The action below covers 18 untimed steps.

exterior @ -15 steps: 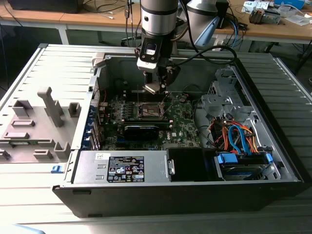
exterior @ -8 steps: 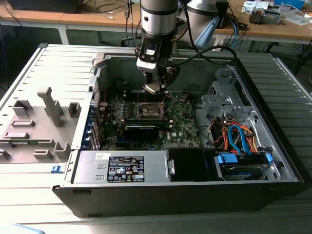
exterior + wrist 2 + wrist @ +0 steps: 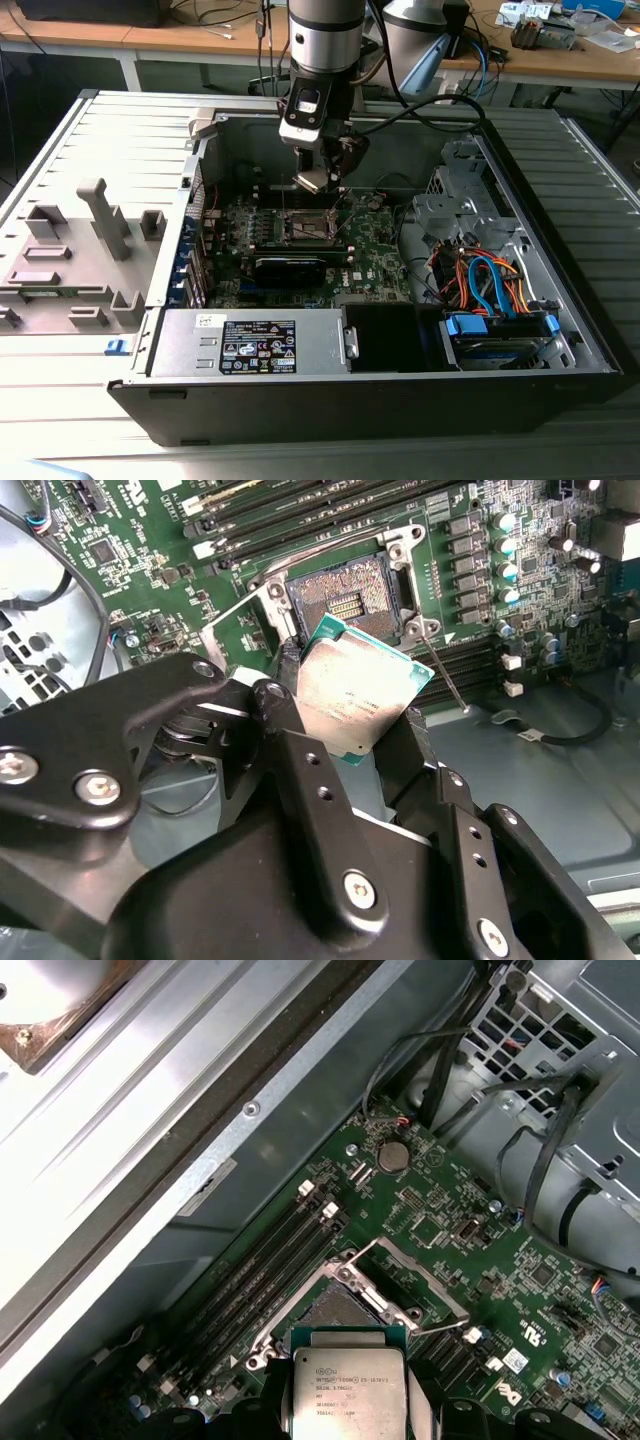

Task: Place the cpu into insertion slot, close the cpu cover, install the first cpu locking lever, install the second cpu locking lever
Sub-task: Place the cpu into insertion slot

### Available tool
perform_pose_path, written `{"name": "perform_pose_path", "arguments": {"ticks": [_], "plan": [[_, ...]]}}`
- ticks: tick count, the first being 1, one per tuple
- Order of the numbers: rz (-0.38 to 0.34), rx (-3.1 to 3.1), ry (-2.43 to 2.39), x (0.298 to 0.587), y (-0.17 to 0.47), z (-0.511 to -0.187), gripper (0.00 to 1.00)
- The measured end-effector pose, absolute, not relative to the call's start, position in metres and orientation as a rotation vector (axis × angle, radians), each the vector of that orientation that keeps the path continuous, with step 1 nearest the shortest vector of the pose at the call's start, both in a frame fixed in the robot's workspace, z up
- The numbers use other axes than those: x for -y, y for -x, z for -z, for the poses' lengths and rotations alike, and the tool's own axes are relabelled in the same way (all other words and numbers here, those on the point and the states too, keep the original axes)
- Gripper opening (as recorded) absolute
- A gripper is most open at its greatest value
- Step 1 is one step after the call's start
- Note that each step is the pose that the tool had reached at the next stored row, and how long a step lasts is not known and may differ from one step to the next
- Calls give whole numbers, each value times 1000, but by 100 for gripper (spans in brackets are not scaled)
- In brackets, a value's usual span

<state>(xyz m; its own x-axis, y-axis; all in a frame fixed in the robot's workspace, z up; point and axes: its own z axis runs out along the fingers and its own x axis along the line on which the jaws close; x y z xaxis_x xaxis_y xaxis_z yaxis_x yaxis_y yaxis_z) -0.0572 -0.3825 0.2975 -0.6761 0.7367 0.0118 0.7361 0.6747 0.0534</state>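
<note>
Computer case (image 3: pixel 400 400) is lying on grey slatted table (image 3: pixel 60 400), wooden desks (image 3: pixel 200 40) at exterior view's 12 o'clock; one gripper (image 3: pixel 348 708) is pinching one cpu (image 3: pixel 352 692) near one insertion slot (image 3: pixel 345 592).

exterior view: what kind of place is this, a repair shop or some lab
Most likely a robotics lab bench: a silver robot arm whose hand holds a silvery square cpu over an open black computer case, with cluttered wooden desks behind.

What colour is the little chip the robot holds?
The cpu is silvery-grey with a green edge; clearest in the second wrist view.
</note>
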Motion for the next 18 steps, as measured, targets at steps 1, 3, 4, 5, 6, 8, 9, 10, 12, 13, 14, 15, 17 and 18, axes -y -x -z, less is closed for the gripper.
{"name": "perform_pose_path", "arguments": {"ticks": [1,3,4,5,6,8,9,10,12,13,14,15,17,18], "plan": [[-84,-2863,-1263,383,57,-297,55],[-84,-2860,-1270,383,57,-297,55],[-84,-2859,-1273,383,57,-297,55],[-84,-2857,-1277,383,57,-297,55],[-84,-2856,-1279,383,57,-297,55],[-84,-2853,-1285,383,57,-297,55],[-84,-2852,-1288,383,57,-297,55],[-84,-2851,-1290,383,57,-297,55],[-84,-2849,-1293,383,57,-297,55],[-84,-2849,-1295,383,57,-297,55],[-84,-2847,-1297,383,57,-297,55],[-84,-2846,-1300,383,57,-297,55],[-84,-2845,-1303,383,57,-297,55],[-84,-2844,-1305,383,57,-296,55]]}}
